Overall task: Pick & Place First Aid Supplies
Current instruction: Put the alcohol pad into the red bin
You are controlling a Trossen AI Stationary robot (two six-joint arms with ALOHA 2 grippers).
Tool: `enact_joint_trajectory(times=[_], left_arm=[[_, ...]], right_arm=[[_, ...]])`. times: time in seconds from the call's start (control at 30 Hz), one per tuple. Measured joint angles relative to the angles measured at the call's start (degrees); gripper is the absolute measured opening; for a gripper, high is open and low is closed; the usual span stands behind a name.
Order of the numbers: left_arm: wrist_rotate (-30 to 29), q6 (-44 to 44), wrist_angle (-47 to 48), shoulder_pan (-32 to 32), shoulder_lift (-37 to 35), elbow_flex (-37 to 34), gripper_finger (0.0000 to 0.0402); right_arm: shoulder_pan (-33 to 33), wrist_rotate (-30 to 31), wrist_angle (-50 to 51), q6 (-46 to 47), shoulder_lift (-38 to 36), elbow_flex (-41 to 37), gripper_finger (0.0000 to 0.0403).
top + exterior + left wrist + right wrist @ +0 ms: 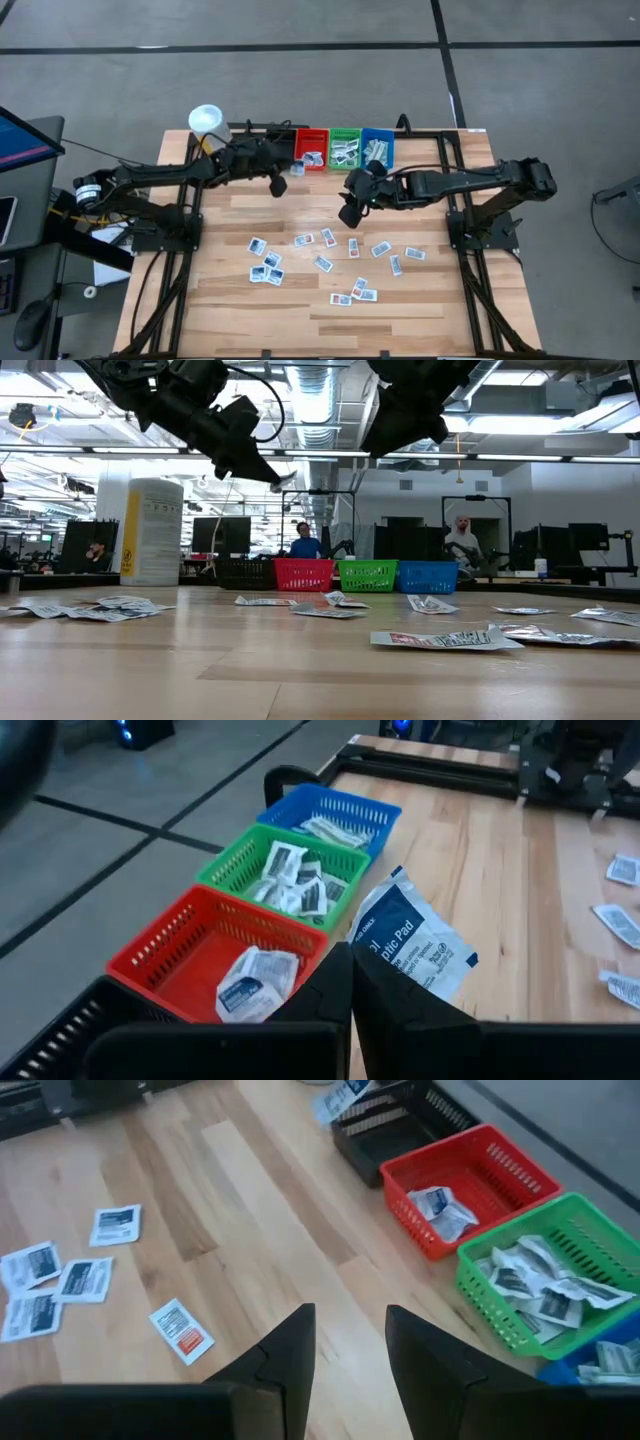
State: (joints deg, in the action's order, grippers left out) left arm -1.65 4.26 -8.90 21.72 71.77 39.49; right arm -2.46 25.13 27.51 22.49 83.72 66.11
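Observation:
My left gripper (279, 186) hangs above the table just in front of the red bin (311, 148), shut on a white packet with blue print (415, 935). The same packet shows in the low view (285, 482). My right gripper (350, 212) hovers open over bare wood in front of the green bin (345, 148), with nothing between its fingers (300, 1340). Many small white packets (320, 262) lie flat across the middle of the table. Two packets lie in the red bin, and several lie in the green bin (295, 880). My left gripper pinches one end of the packet (385, 968) between its two shut fingers. The fingers slant down toward the table's right side. The rest of the packet sticks out past the fingertips, crumpled and lifted clear of the table.
A black bin (390, 1130) stands left of the red one, and a blue bin (378, 148) with pale strips stands right of the green one, all along the far edge. A white-capped bottle (205, 120) stands at the far left corner. People are in the room beyond.

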Motion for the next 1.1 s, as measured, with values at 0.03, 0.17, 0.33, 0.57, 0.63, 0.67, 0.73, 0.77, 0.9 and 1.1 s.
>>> enact_joint_trajectory(times=[0.03,0.17,0.33,0.57,0.63,0.67,0.73,0.77,0.9,1.1], left_arm=[[0.35,0.02,-0.09,0.41,0.0,0.1,0.0005],[1.93,0.02,-0.61,1.87,0.02,0.28,0.0005],[2.21,0.03,-1.63,3.26,0.04,0.28,0.0005],[3.45,2.77,-3.79,4.15,0.06,0.28,0.0005],[3.45,2.79,-4.5,4.15,0.09,0.28,0.0005],[3.45,2.79,-4.8,4.15,0.09,0.28,0.0005],[3.61,2.79,-5.11,4.15,0.13,0.28,0.0005],[3.65,2.79,-5.62,4.15,0.44,0.28,0.0005],[4.25,2.78,-6.49,4.46,2.46,0.3,0.0005],[7.31,1.53,-6.81,4.76,7.03,2.56,0.0006]], right_arm=[[-0.16,0.48,-0.03,0.1,0.0,0.0,0.0118],[-0.16,0.51,-0.01,0.97,0.0,0.0,0.0118],[-0.04,0.69,0.44,2.51,0.0,0.0,0.0118],[0.91,0.71,0.39,3.11,0.0,0.0,0.0118],[1.16,0.71,0.29,3.09,0.0,0.0,0.0118],[1.31,0.71,0.13,3.11,0.0,0.0,0.0118],[1.61,0.71,-0.12,3.11,0.0,0.0,0.0118],[1.75,0.71,-0.13,3.11,0.0,0.0,0.0118],[2.29,0.71,-0.3,3.11,0.0,0.0,0.0118],[2.29,0.78,-0.22,3.09,0.0,0.0,0.0118]])
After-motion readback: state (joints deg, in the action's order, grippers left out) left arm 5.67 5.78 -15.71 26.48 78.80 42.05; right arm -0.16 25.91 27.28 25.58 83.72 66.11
